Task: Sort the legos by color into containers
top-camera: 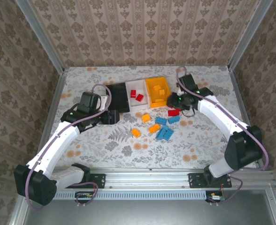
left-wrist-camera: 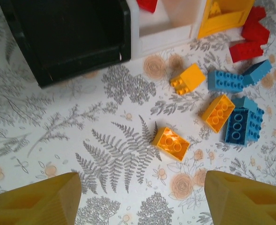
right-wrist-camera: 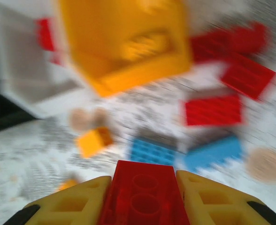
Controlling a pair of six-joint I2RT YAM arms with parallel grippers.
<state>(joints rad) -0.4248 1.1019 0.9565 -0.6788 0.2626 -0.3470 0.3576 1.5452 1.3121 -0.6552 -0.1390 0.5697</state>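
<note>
Three bins stand in a row at mid-table: black (top-camera: 119, 97), white (top-camera: 137, 104) holding red bricks (top-camera: 139, 97), and orange (top-camera: 157, 90) holding orange bricks. Loose legos lie in front of them: orange (top-camera: 154, 128), blue (top-camera: 164, 133) and red (top-camera: 173, 112). My right gripper (right-wrist-camera: 145, 192) is shut on a red brick (right-wrist-camera: 145, 197) and hovers just right of the orange bin (right-wrist-camera: 124, 42). My left gripper (left-wrist-camera: 142, 199) stands open above the cloth with nothing between its fingers. An orange brick (left-wrist-camera: 171, 143) lies just ahead of it.
A floral cloth (top-camera: 105, 140) covers the table, and wallpapered walls close it in on three sides. Metal rails run along the near edge (top-camera: 147, 180). More red bricks (right-wrist-camera: 213, 110) lie right of the orange bin, near the right gripper (top-camera: 175, 101).
</note>
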